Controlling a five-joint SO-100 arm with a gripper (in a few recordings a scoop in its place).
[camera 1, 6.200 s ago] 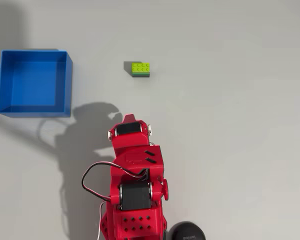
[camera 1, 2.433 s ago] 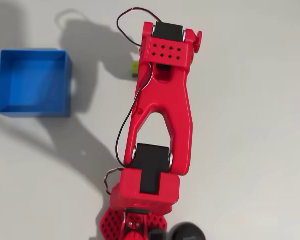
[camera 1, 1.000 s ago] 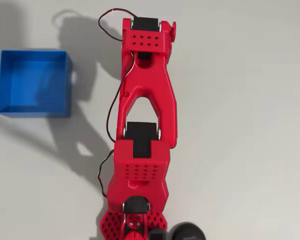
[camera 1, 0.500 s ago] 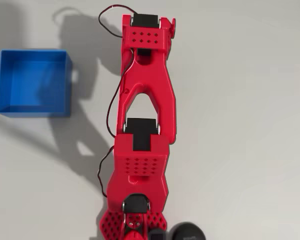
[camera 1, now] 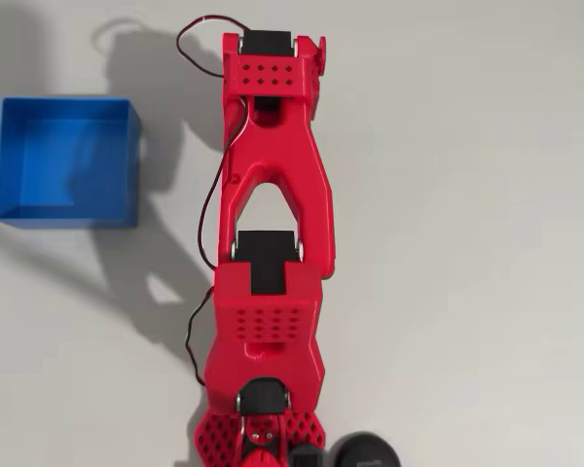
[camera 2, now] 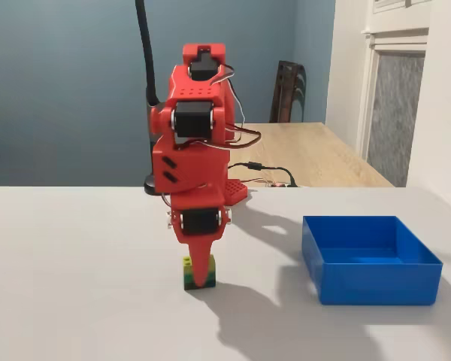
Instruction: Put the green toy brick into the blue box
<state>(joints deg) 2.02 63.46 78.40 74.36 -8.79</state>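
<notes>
On the pale grey counter (camera 2: 75,248), seen from the fixed view, your red arm (camera 2: 194,162) stands folded over itself with the end effector (camera 2: 201,277) pointing straight down, its tip at the counter surface. The green toy brick (camera 2: 189,272) sits right at that tip, on the counter; you can see its lime top and darker lower layer on the left of the red finger, which covers the brick's middle. The finger looks to be touching the brick, but you cannot tell from this angle whether the jaws are closed on it or merely set around it.

To the right in the same view, well apart from the brick, lies the blue box (camera 2: 376,282), resting flat with its low walls upright.

From overhead, the arm (camera 1: 273,185) stretches up the middle of the picture and covers the spot where the brick lies. The blue box (camera 1: 131,161) is at the left there, and the arm's shadow falls across the counter (camera 1: 467,243) between the two.
</notes>
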